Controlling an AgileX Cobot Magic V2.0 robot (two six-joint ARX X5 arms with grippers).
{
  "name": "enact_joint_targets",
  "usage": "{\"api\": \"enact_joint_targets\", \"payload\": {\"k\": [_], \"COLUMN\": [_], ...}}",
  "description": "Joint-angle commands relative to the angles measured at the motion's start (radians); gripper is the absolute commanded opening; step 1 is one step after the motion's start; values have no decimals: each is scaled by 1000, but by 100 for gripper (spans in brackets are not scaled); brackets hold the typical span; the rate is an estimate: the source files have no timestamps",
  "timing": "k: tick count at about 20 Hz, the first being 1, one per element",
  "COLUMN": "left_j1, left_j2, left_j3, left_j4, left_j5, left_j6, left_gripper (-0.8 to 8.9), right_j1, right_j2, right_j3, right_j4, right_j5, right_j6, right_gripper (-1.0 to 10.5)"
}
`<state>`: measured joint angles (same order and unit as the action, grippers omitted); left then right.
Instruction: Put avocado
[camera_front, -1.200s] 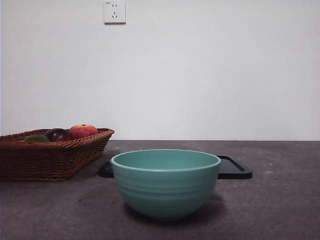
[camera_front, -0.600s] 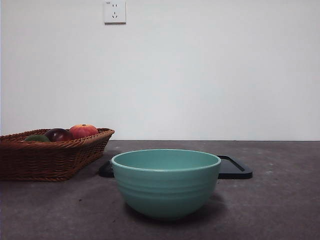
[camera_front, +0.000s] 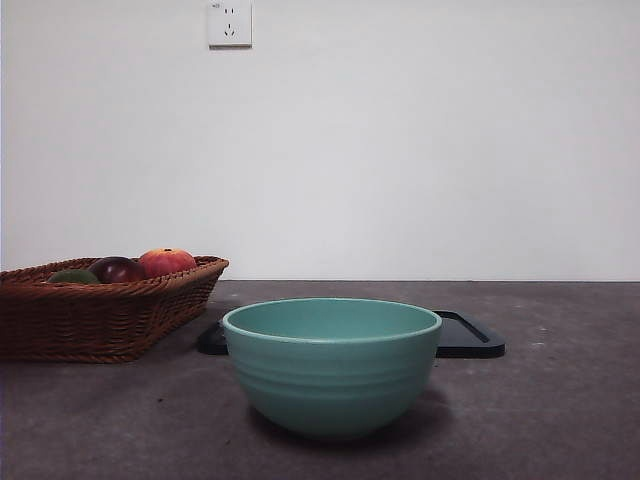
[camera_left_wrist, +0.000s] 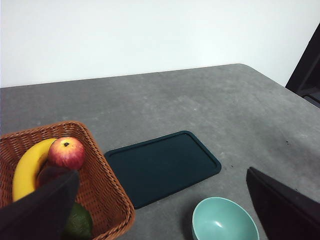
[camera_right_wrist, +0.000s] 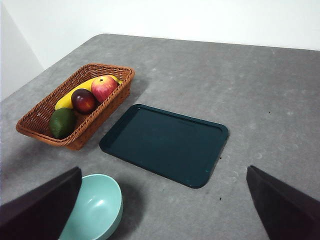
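Observation:
The avocado (camera_right_wrist: 62, 122) is dull dark green and lies in the near end of the wicker basket (camera_right_wrist: 107, 107). Its top shows at the basket's left in the front view (camera_front: 72, 276), and it lies partly behind a jaw in the left wrist view (camera_left_wrist: 79, 221). The teal bowl (camera_front: 331, 364) stands empty in front of the dark tray (camera_right_wrist: 165, 144). My left gripper (camera_left_wrist: 162, 212) is open, high above the table between basket and bowl. My right gripper (camera_right_wrist: 162, 207) is open, high above the tray and bowl. Neither gripper holds anything.
The basket also holds a banana (camera_right_wrist: 67, 101), a dark maroon fruit (camera_right_wrist: 84, 100) and a red-orange fruit (camera_right_wrist: 104, 88). The grey table (camera_right_wrist: 260, 100) stretches to the right of the tray. A wall socket (camera_front: 229, 23) sits on the white wall behind.

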<state>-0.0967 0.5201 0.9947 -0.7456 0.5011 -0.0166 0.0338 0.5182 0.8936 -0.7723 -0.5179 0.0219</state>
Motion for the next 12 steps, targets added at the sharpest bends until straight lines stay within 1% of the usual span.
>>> {"api": "enact_joint_targets", "payload": {"k": [1,5,8,12], "left_j1": [-2,-2,-2,-2], "left_j2": [6,45,106,205], "left_j3": [21,21,21,21], "left_j4": [2,-3,4,18], "left_j5": [-7,-72,-118,-137], "left_j6": [2,-3,-2,-15], "left_gripper": [611,608,584,583], "right_j1": [3,3,3,3], "right_j2": [2,2,2,2], "right_j3": [14,14,14,14], "right_j4": [10,9,9,9], "right_j5": [2,2,2,2], "right_j6": [-8,-7,-7,-7], "right_gripper": [577,577,577,577]}}
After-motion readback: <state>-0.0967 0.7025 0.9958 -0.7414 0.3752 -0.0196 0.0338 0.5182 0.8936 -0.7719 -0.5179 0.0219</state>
